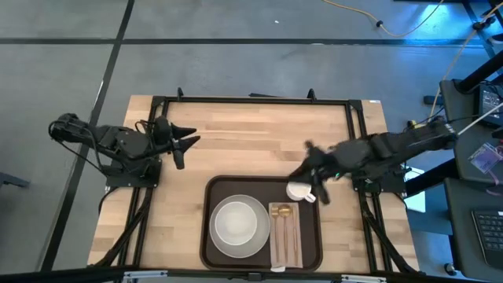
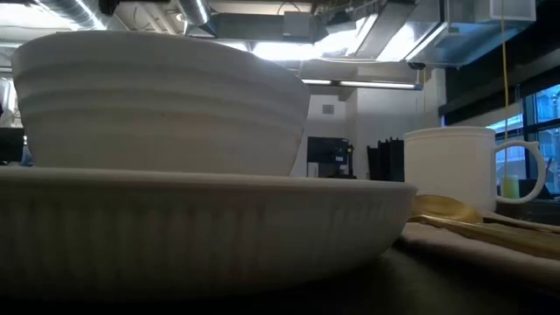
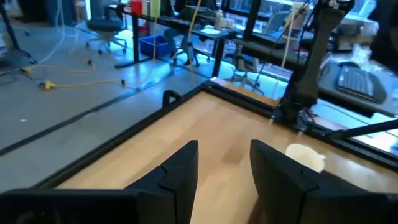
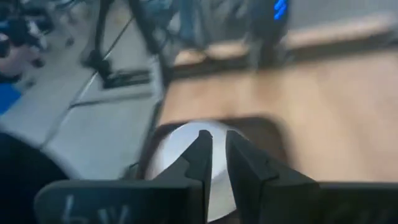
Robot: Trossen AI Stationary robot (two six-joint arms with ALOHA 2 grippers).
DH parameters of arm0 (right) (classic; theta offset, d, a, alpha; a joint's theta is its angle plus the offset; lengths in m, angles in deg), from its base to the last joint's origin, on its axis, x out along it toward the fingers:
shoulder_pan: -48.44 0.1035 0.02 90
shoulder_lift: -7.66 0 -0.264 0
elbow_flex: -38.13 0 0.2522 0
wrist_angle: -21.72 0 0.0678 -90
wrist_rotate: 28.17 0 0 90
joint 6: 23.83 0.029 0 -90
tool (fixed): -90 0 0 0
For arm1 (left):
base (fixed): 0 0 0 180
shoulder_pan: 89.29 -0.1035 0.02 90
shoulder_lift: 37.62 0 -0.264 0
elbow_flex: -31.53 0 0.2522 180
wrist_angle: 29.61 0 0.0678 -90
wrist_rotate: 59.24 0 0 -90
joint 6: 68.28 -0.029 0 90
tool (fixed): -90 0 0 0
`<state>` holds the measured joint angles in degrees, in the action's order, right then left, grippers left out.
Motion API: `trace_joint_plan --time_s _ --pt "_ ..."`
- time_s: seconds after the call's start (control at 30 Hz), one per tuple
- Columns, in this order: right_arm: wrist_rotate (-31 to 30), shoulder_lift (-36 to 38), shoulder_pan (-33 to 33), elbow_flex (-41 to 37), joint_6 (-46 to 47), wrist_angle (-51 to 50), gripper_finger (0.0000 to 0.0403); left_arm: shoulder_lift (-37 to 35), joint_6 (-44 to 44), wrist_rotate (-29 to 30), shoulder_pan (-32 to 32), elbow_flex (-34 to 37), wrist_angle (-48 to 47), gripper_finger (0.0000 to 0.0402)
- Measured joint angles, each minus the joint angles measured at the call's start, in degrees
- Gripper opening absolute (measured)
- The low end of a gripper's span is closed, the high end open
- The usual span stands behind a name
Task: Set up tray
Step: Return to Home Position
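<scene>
1. Two arms are empty and the setting looks finished, so we judge the step in hand to be the return to rest. The tray [image 1: 313, 236] sits at the near middle of the tabletop [image 1: 251, 134]. It carries a white bowl [image 1: 237, 220] on a plate [image 1: 238, 251], with a napkin [image 1: 299, 248] of gold cutlery [image 1: 283, 212] to their right and a white mug [image 1: 297, 190] at the far right corner.
2. The left pincer [image 1: 189, 151] hangs over bare wood well apart from the tray. Its fingers are clearly apart and hold nothing.
3. The right pincer [image 1: 314, 177] hovers near the mug, over the tray's far right corner. In its wrist view we see a narrow gap between the fingers [image 4: 202, 152], with nothing in them.
4. We judge that the next move calls for the right arm to rise and draw back toward its base, keeping clear of the mug so it is not tipped. The left arm looks close to its rest pose.
5. The right arm is smeared in the high view, so we cannot place its fingertips exactly or say whether they touch the mug.
6. We can tell fork, spoon and knife apart from above. In the low view the bowl and plate fill the left and neither arm shows. In the right wrist view the pale round thing behind the fingers is too blurred to tell bowl from plate.
</scene>
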<state>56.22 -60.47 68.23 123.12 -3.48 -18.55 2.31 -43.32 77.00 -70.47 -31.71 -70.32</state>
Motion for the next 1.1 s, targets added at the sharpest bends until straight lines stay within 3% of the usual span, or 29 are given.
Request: trace_joint_plan --time_s 0.1,0.23,0.37,0.6,0.97,1.1 --pt "-5.7 9.9 -2.0 -7.6 -8.5 1.6 0.0048 -2.3 0.5 1.1 -1.3 3.7 1.4 0.0139" --pt "-10.0 21.6 -3.4 -15.9 -8.6 1.9 0.0047 -7.7 -0.1 2.3 -4.8 8.4 2.6 0.0139" --pt "-5.3 31.9 -8.3 -24.9 -6.7 4.3 0.0047 -14.5 -5.1 -0.7 -9.5 13.8 8.2 0.0139" --pt "5.2 45.9 -18.2 -38.4 -9.1 17.8 0.0047 -24.6 -10.8 -10.5 -19.2 25.4 20.8 0.0139" --pt "19.0 52.2 -31.8 -55.9 -3.9 34.6 0.0047 -28.2 -5.5 -22.9 -34.3 36.4 24.0 0.0139" --pt "21.7 53.3 -35.5 -62.9 -0.4 44.3 0.0047 -28.2 -4.2 -27.1 -38.1 41.7 32.6 0.0138"
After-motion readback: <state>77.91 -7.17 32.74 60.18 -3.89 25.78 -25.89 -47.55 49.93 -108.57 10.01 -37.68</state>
